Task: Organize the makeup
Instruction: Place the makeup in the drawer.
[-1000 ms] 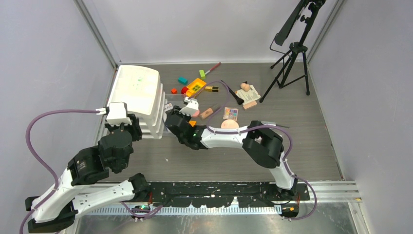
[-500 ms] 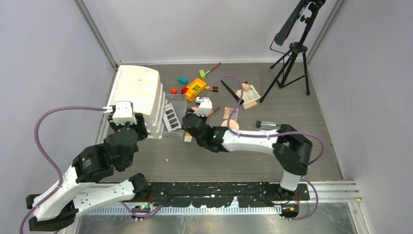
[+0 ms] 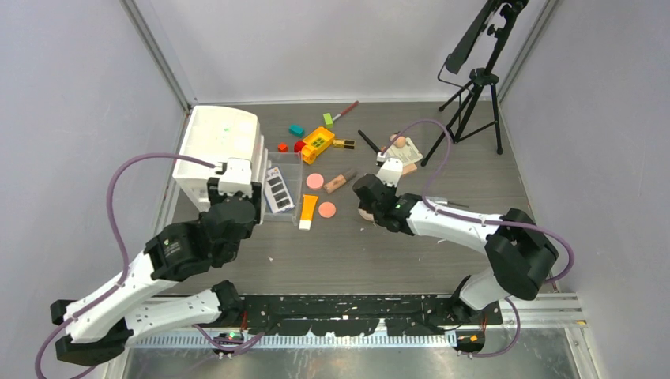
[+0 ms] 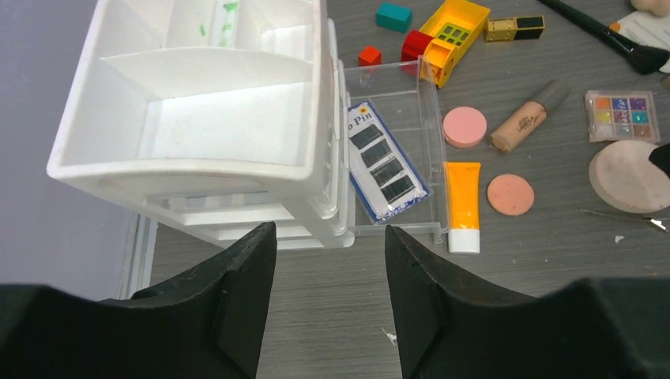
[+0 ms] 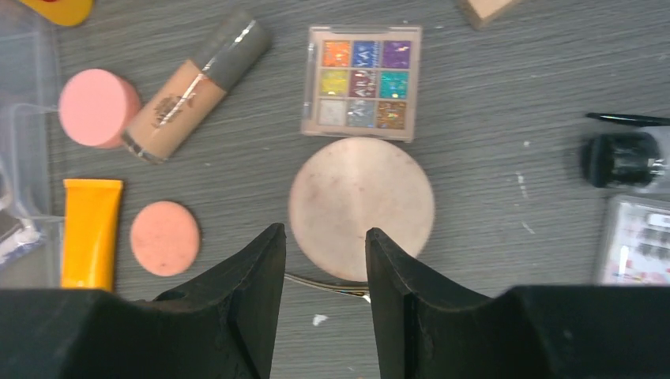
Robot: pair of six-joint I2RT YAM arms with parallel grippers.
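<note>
**Entry 1, right claw** [image 5: 320,237]: I am holding it with its jaws apart and nothing between them, aimed down at the grey table [image 5: 506,316].

**Entry 2, large round pale-peach compact** [image 5: 361,207]: it is lying flat just ahead of the fingertips, its near edge sitting across the gap and a little toward the right finger. Being round, it is offering no long axis, so I am judging that no wrist turn is called for. It may be wider than the present opening.

**Entry 3, square nine-pan eyeshadow palette** [image 5: 362,81]: it is lying straight beyond the compact, close to its far edge.

**Entry 4, beige tube with grey cap** [image 5: 193,83]: it is lying ahead and to the left, its long axis slanting.

**Entry 5, orange tube with white cap** [image 4: 462,201]: it is lying well left of this claw, pointing fore and aft.

**Entry 6, left claw** [image 4: 328,237]: its jaws are standing apart and empty. The white plastic drawer organiser [image 4: 197,118] is sitting ahead of it, and the compact is lying far to its right.

**Pose:** the right arm is reaching low and leftward from its base, wrist tipped down. It is clearly the nearer arm.
</note>
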